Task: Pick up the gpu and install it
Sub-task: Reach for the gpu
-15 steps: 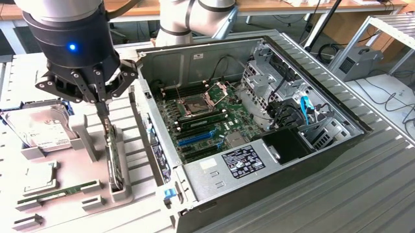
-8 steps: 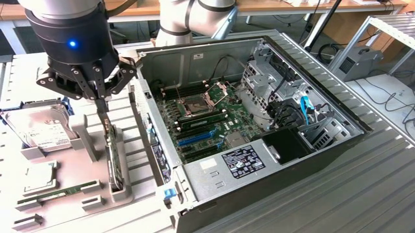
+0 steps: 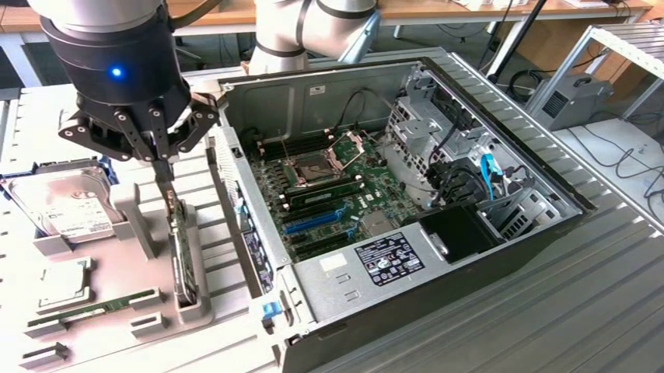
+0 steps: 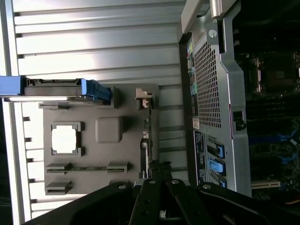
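The gpu (image 3: 183,249) stands on edge in a slot of the grey holder (image 3: 140,221), left of the open computer case (image 3: 311,85) in the exterior view. It looks like a thin dark card with a metal end. My gripper (image 3: 163,177) hangs straight above the card's far end, its thin fingers shut together and nothing visible between them. In the wrist view the fingertips (image 4: 157,171) sit just short of the gpu (image 4: 147,136), seen edge-on. Whether the tips touch the card I cannot tell. Blue expansion slots (image 3: 311,221) lie on the motherboard (image 3: 343,183) inside the case.
The holder also carries a silver hard drive (image 3: 68,206) (image 4: 56,89), a square processor (image 3: 64,284) (image 4: 65,139) and a green RAM stick (image 3: 93,307) (image 4: 89,168). The case's rear wall (image 4: 211,93) stands close beside the gpu. Cables and a drive cage (image 3: 467,171) fill the case's far side.
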`<control>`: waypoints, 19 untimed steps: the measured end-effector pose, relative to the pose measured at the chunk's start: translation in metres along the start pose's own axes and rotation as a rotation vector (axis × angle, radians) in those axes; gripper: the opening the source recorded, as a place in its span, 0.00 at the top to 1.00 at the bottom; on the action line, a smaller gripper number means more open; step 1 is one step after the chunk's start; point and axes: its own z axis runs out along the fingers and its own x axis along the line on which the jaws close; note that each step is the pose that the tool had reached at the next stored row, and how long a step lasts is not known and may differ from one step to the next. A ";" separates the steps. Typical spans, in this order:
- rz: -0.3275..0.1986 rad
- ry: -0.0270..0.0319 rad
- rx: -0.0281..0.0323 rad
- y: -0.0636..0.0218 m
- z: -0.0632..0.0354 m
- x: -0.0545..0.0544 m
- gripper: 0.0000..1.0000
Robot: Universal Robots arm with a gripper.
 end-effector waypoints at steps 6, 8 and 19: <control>0.000 -0.0006 0.0096 -0.0006 0.0000 0.000 0.89; -0.001 -0.0021 0.0252 -0.0006 0.0001 0.000 0.89; -0.001 -0.0022 0.0264 -0.0053 0.0018 0.000 0.89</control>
